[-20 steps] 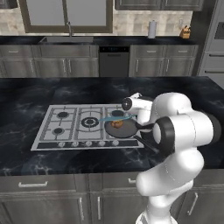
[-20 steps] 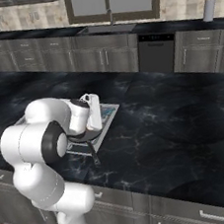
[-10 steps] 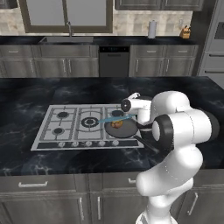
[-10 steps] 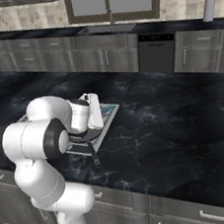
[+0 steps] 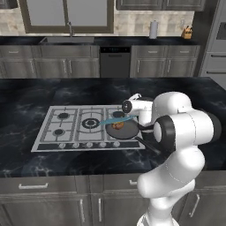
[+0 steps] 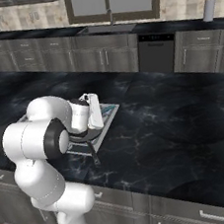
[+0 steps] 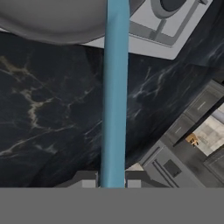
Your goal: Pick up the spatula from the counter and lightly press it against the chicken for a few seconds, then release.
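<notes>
Over the pan [image 5: 130, 133] on the stove, the spatula [image 5: 115, 120] points at the chicken [image 5: 117, 126], its handle end pinched between the gripper's [image 7: 113, 181] jaws. It looks light, stiff and smooth; held so far back, it may pivot when pressed.
</notes>
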Controlling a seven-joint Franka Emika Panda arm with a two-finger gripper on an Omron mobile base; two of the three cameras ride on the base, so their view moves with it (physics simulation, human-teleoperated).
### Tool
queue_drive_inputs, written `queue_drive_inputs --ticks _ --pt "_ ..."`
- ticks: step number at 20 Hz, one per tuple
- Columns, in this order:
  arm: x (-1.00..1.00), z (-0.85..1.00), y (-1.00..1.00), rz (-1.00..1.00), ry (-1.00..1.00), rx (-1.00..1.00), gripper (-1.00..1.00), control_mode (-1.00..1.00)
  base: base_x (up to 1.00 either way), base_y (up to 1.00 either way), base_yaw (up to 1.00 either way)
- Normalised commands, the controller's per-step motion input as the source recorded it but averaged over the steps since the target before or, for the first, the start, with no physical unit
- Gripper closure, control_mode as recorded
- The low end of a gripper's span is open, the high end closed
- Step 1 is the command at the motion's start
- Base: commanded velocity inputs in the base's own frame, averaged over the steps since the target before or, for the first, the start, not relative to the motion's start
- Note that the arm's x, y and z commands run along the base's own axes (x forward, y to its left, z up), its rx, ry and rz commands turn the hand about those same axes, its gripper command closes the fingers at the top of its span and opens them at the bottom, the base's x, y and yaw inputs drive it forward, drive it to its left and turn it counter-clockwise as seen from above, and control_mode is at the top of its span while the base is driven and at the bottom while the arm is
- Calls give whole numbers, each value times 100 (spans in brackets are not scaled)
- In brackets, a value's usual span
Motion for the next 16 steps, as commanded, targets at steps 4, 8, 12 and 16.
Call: queue_drive_inputs --ticks 4,8,12,16 --pt "0 0 0 0 0 0 100 -100 0 0 0" --pt "0 0 0 0 0 0 100 -100 0 0 0" --pt "0 0 0 0 0 0 100 -100 0 0 0" --pt "0 0 0 0 0 0 100 -100 0 0 0"
